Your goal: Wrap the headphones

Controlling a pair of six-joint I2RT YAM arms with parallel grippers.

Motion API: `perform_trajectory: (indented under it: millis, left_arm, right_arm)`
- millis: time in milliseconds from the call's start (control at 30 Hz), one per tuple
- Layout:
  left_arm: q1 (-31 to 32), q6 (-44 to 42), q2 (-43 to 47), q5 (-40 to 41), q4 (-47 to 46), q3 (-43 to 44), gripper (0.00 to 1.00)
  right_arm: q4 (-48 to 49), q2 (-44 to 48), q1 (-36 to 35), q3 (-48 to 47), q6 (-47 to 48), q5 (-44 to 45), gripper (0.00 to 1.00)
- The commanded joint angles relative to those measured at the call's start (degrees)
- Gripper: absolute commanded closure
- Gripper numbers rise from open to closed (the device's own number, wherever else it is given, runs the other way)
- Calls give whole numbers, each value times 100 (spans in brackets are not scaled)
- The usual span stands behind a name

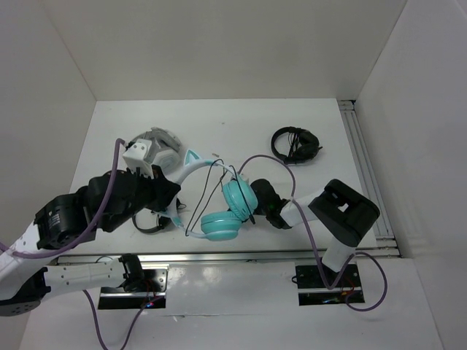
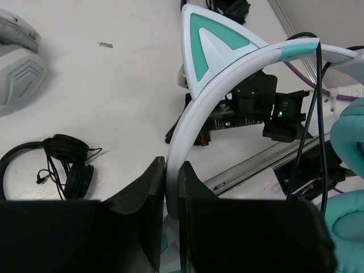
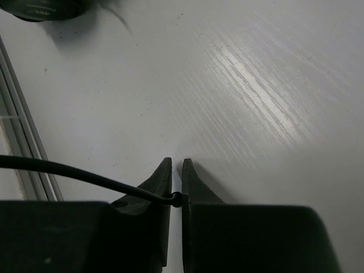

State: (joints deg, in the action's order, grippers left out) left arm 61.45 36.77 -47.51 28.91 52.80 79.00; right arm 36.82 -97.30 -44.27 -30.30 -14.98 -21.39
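The headphones [image 1: 228, 208] were near the front edge of the white surface [image 1: 241, 131], between the two arms. They had round teal earcups, a white-and-teal headband [image 2: 177, 136] carrying a pointed cat ear [image 2: 213, 40], and a thin black cable [image 3: 68, 170]. The left claw [image 2: 172, 170] was clamped on the headband. The right claw [image 3: 176, 166] pinched the cable.

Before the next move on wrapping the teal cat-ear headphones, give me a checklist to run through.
1. Left gripper shut on the white-and-teal headband: ok.
2. Right gripper pinching the thin black cable: ok.
3. Cable running untangled to the teal earcups: cannot tell.
4. Black headphones at the far right apart from the earcups: ok.
5. Cable's plug in sight: cannot tell.
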Motion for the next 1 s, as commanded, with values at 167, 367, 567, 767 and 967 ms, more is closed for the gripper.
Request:
perform_trajectory:
  millis: [167,367,567,767,967]
  left_arm:
    - [25,681,180,755,-340,318,100]
    - [25,2015,-13,1914,581,370,100]
    - [-89,3808,-302,2865,1609,554,100]
    - [-825,4172,-821,3262,2059,494,100]
    - [-1652,3240,-1260,3078,1244,-33,100]
  right_arm:
    - [46,114,-134,139,-83,283,100]
    - [-1024,1052,-968,139,-460,2022,100]
    - [-1861,2011,-2356,139,-918,3657,100]
    - [-2863,2786,-4077,-36,-1375,5369,100]
    - [-4365,2594,-5343,-1213,-1552,6574,100]
